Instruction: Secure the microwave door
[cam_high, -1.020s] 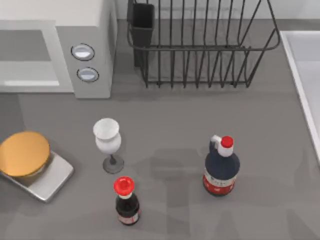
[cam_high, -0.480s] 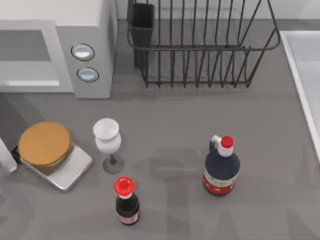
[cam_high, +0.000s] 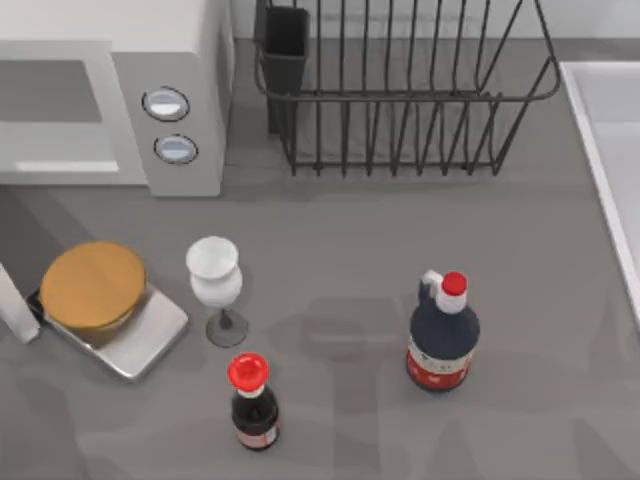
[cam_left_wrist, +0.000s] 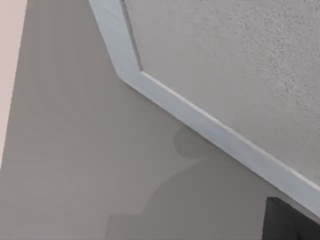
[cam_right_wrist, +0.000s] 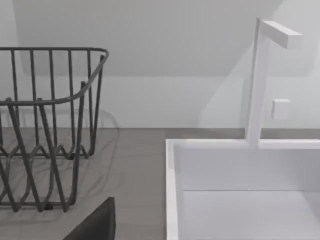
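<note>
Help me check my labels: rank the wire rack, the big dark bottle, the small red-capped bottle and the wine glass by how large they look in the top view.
1. Wire rack, by far.
2. Big dark bottle.
3. and 4. Wine glass and small red-capped bottle look alike, so I won't rank them.

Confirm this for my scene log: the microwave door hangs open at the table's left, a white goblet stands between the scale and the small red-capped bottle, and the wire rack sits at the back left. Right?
Not quite. The wire rack sits at the back middle, to the right of the microwave, as the top view shows. The rest holds: the microwave door hangs open at the left, and the white goblet stands between the scale and the small red-capped bottle.
</note>
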